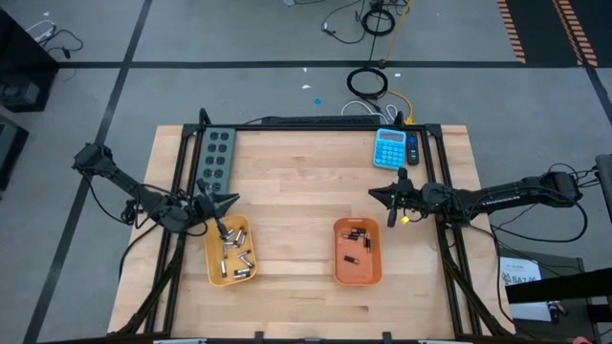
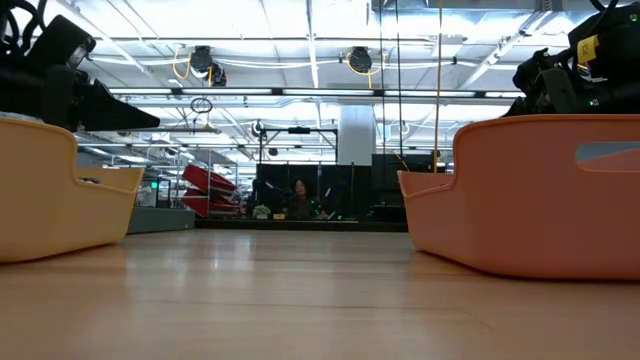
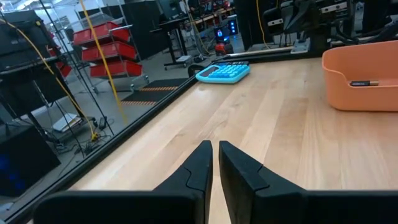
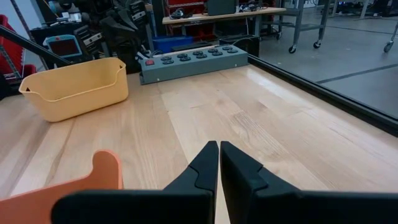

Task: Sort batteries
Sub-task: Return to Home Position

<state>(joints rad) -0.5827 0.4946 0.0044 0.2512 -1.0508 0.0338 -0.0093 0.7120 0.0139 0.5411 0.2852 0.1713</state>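
Note:
The batteries are tiny dark and silvery cells. Several lie in the yellow tray (image 1: 212,263), batteries (image 1: 235,252), and a few lie in the orange tray (image 1: 341,269), batteries (image 1: 359,236). One cell (image 3: 360,83) shows in the orange tray in the left wrist view. My left gripper (image 1: 234,201) (image 3: 215,148) hovers just past the yellow tray's far end, shut and holding nothing. My right gripper (image 1: 374,194) (image 4: 219,147) hovers beyond the orange tray's far right corner, shut and holding nothing. I see no battery on the bare tabletop.
A blue calculator (image 1: 390,148) lies near the table's far right corner. A grey power strip (image 1: 217,156) runs along the far left side. Bare wood lies between the two trays (image 2: 300,280). A dark frame borders the table, and cables lie on the floor beyond.

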